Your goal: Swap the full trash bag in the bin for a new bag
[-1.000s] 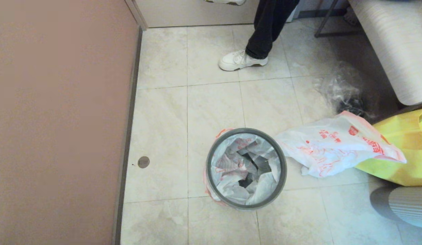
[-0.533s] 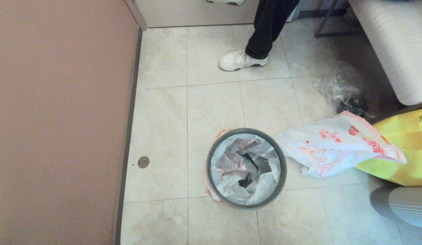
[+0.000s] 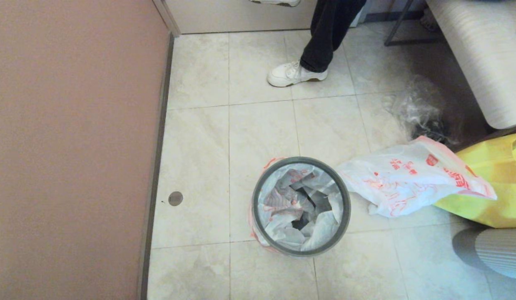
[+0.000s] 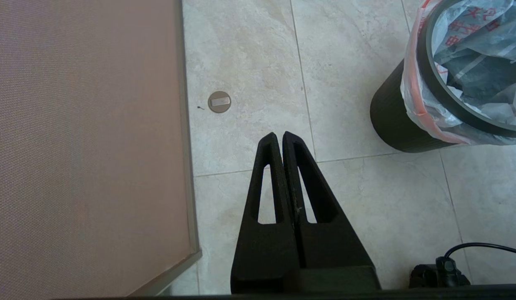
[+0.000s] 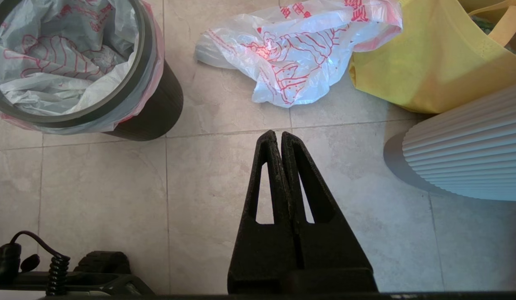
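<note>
The round bin (image 3: 301,160) with its dark grey ring rim stands on the tiled floor. It is lined with the trash bag (image 3: 282,204), translucent white with red print, crumpled inward; its contents are hidden by the folds. The new bag (image 3: 407,179), white with red drawing and pinkish handles, lies flat on the floor just right of the bin. Neither gripper shows in the head view. My left gripper (image 4: 279,135) hangs shut and empty over bare tiles left of the bin (image 4: 391,121). My right gripper (image 5: 277,134) is shut and empty, short of the new bag (image 5: 299,54) and right of the bin (image 5: 158,108).
A pink-brown panel (image 3: 74,146) walls off the left. A person's white shoe (image 3: 295,73) stands beyond the bin. A yellow fabric bag (image 3: 491,196), a clear plastic bag (image 3: 416,108), a ribbed white object (image 3: 499,252) and a bench (image 3: 482,54) crowd the right.
</note>
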Motion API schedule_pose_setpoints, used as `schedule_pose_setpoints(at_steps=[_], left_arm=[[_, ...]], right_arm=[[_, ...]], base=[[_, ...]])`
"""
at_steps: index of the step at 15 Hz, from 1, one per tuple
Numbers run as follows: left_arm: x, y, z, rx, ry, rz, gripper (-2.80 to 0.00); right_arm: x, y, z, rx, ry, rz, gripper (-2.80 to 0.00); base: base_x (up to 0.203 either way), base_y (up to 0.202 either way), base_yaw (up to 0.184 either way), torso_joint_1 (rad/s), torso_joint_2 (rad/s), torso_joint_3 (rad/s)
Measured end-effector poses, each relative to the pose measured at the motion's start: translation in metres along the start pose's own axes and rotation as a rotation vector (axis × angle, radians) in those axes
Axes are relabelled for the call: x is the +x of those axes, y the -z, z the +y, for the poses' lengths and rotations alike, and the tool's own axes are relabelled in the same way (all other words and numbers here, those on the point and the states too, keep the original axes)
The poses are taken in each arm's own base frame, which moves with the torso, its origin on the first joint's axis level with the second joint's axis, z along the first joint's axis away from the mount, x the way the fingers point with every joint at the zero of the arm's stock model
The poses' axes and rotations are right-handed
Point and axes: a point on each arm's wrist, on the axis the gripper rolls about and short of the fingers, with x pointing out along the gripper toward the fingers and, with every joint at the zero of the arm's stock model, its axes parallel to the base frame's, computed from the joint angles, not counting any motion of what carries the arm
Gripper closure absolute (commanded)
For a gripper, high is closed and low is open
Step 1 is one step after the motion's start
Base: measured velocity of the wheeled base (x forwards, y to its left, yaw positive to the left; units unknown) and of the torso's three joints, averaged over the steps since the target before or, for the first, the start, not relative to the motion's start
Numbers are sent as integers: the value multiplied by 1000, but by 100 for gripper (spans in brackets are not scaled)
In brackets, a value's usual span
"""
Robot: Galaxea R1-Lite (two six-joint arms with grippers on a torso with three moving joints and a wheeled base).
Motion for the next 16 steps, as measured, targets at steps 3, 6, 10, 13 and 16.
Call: schedule_pose_setpoints(at_steps=[3,6,10,13,16], left_arm=[[0,0,0,0,0,0,0],[0,0,0,0,0,0,0],[0,0,0,0,0,0,0],[0,0,0,0,0,0,0],[0,0,0,0,0,0,0]], right_arm=[[0,0,0,1,0,0,0],[0,0,0,1,1,0,0],[0,0,0,1,0,0,0],[0,0,0,1,0,0,0],[0,0,0,0,0,0,0]], base=[[0,0,0,0,0,0],[0,0,0,0,0,0],[0,0,0,0,0,0],[0,0,0,0,0,0],[0,0,0,0,0,0]])
